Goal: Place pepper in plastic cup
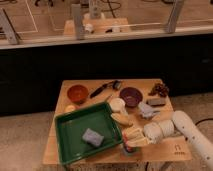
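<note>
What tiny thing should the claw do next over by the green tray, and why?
Probably ease straight down a touch. The claw sits at the table's front edge, just right of the green tray, right over what looks like the plastic cup. A reddish bit there may be the pepper, but I cannot tell whether it is inside the cup yet.

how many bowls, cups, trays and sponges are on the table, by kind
bowls: 2, the orange bowl and the purple bowl
cups: 2, the white cup and the plastic cup under the pincer
trays: 1, the green tray
sponges: 1, the grey sponge in the tray
total: 6
</note>
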`<state>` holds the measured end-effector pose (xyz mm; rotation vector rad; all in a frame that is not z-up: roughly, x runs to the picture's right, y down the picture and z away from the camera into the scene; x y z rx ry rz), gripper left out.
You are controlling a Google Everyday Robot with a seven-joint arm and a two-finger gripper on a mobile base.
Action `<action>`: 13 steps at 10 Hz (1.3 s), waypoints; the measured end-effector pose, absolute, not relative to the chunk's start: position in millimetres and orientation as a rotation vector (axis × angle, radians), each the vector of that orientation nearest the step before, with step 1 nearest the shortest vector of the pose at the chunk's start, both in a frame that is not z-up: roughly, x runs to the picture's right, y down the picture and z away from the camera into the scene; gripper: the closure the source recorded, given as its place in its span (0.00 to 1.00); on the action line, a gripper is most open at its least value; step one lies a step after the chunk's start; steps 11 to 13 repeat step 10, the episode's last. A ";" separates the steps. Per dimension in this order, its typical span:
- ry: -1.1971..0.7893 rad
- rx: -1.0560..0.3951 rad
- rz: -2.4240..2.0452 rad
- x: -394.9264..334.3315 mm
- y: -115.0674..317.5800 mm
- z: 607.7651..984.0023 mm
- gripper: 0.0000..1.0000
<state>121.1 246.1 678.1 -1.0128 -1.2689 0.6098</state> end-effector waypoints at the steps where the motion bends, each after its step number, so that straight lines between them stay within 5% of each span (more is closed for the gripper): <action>1: -1.266 -1.013 0.608 121.3 245.8 678.9 0.32; 3: -1.261 -1.012 0.604 121.6 244.2 680.5 0.20; 13: -1.155 -0.941 0.512 127.5 220.3 676.6 0.20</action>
